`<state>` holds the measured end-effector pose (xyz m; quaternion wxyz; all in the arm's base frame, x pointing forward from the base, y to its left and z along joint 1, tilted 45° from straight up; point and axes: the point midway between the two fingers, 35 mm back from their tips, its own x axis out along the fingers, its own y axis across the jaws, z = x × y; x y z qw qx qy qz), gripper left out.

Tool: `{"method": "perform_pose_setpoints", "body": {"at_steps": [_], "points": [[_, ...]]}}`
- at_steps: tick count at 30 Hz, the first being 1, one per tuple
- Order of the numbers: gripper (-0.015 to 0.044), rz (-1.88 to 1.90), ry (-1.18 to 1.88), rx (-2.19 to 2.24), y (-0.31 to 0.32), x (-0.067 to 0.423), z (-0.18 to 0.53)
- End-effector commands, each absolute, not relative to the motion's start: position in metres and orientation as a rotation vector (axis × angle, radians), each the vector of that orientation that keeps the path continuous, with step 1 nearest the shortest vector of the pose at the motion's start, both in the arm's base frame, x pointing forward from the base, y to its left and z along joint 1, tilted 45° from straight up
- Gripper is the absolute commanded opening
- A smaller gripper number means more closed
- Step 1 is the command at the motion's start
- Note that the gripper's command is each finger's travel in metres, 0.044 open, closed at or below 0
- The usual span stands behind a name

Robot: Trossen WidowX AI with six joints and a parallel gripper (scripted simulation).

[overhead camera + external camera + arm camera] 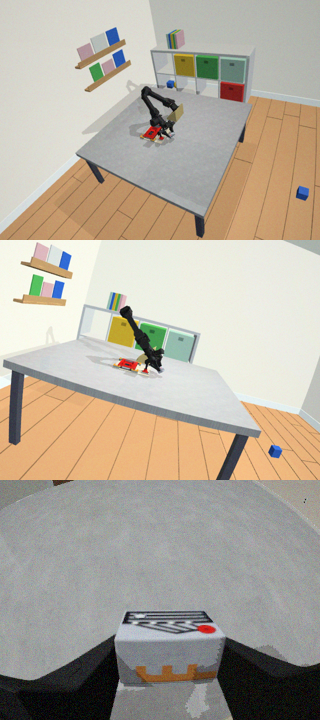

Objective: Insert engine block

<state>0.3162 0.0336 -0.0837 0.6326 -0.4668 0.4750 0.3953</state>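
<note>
My gripper [167,640] [169,133] [160,368] is shut on the engine block [170,643] [171,134] [162,369], a small grey-white box with a black-and-white striped top, a red dot and an orange notched mark on its near face. I hold it low over the table [180,155] [180,392] [160,540], at the right end of the red car body [150,132] [127,363]. The car body lies flat on a cream base with orange corners. No red of the car body shows at the bottom of the wrist view. The opening and rib are hidden from me.
A small red piece on a stem [161,138] [145,370] stands on the base near my gripper. A tan panel stands by the arm's base. A shelf unit with coloured bins [206,67] stands behind the table. A blue cube [302,192] [275,451] lies on the floor.
</note>
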Motion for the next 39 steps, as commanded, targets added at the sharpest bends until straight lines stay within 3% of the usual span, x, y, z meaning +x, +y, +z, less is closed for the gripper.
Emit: {"method": "perform_pose_setpoints", "body": {"at_steps": [1,39], "points": [[0.0000,0.911,1.082,-1.066,0.0293,0.3153,-0.0896],[0.0000,0.911,1.082,-1.066,0.0298,0.3185,-0.0958]]}}
